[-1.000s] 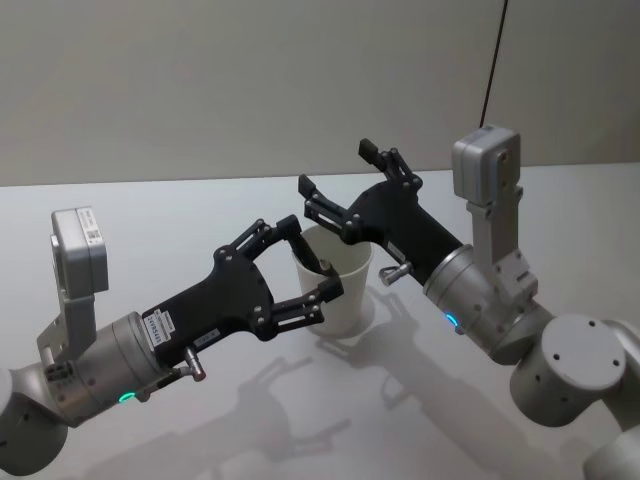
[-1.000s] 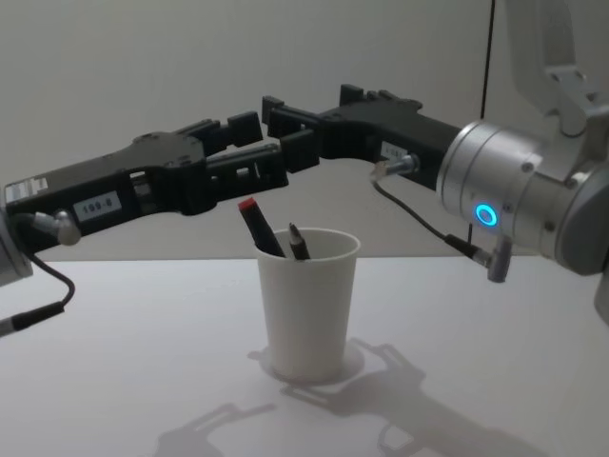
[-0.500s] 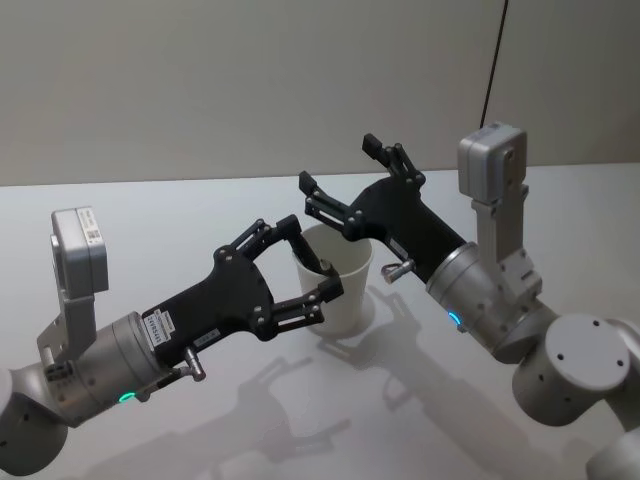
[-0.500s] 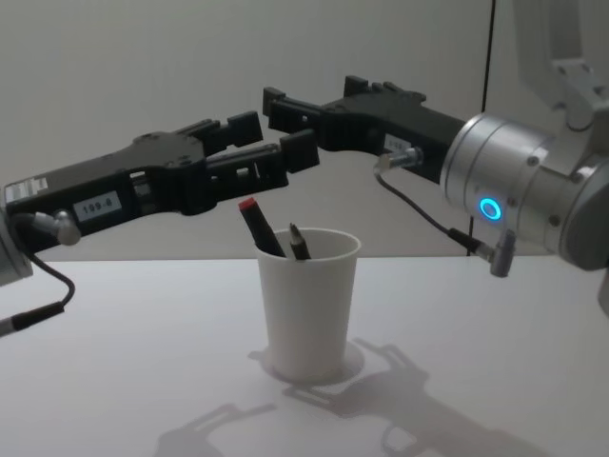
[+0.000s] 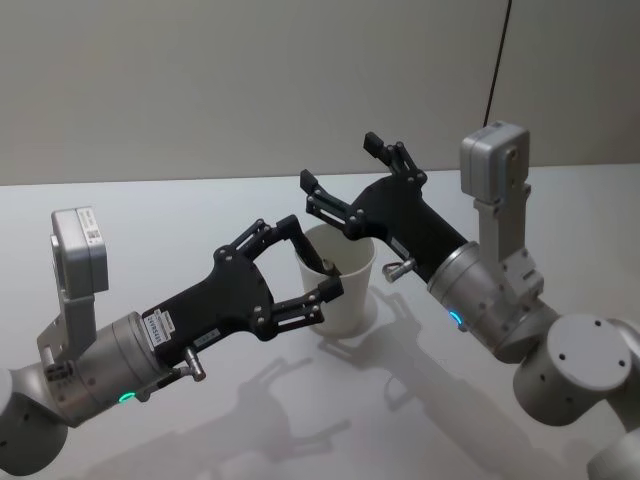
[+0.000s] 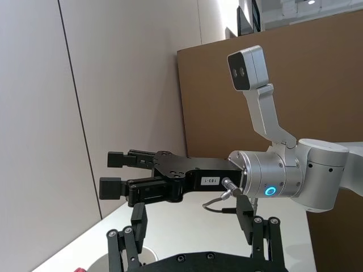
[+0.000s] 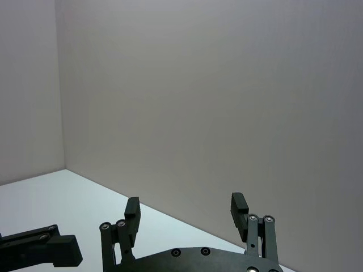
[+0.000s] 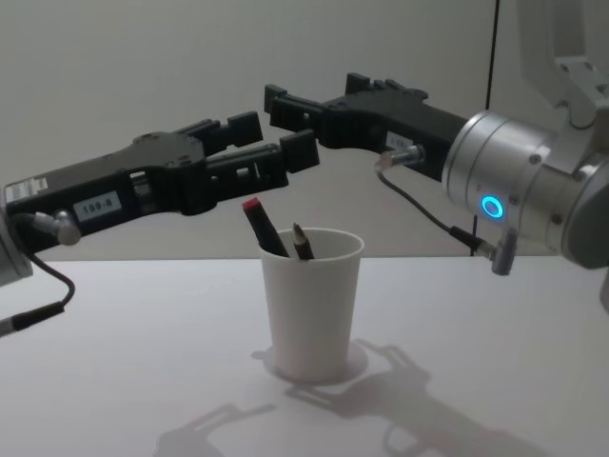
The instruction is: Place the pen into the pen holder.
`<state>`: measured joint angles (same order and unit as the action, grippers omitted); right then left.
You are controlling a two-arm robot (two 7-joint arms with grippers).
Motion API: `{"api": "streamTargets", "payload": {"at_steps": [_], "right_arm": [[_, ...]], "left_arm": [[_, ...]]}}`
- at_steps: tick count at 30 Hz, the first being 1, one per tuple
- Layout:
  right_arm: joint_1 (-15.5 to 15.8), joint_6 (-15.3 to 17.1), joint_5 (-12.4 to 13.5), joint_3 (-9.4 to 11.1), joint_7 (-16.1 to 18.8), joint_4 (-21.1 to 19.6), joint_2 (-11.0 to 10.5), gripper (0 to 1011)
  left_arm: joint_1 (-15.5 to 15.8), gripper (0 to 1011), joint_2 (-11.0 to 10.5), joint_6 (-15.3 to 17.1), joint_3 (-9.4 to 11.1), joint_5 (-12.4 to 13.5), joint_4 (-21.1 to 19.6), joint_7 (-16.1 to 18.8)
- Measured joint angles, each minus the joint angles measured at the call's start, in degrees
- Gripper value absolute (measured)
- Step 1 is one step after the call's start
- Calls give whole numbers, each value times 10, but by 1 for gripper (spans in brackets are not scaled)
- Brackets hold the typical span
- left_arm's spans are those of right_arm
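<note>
The pen holder, a white paper cup (image 8: 312, 309) (image 5: 345, 290), stands upright on the table. Two pens lean inside it: a black pen with a red cap (image 8: 258, 224) and a dark pen (image 8: 303, 242) poking just above the rim. My left gripper (image 8: 276, 141) (image 5: 313, 258) hovers open just above and beside the cup's rim, holding nothing. Higher up, over the cup, my right gripper (image 8: 314, 98) (image 5: 340, 165) (image 7: 185, 207) is open and empty too. In the left wrist view the right gripper (image 6: 120, 174) floats ahead.
The white table (image 8: 114, 381) stretches out around the cup, with a plain wall behind it. A thin dark seam runs down the wall at the back right. Both arms crowd the space above the cup.
My right gripper has barely moved. The left gripper and the pens have stayed put.
</note>
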<state>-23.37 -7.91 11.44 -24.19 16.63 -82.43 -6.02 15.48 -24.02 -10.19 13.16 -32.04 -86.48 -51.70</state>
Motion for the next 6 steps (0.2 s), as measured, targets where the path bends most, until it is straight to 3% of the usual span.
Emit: {"api": "streamTargets", "payload": {"at_steps": [6], "right_arm": [[0, 0, 0, 0, 0, 0, 0, 1001]], "left_arm": [[0, 1003, 0, 0, 0, 0, 0, 0]]}}
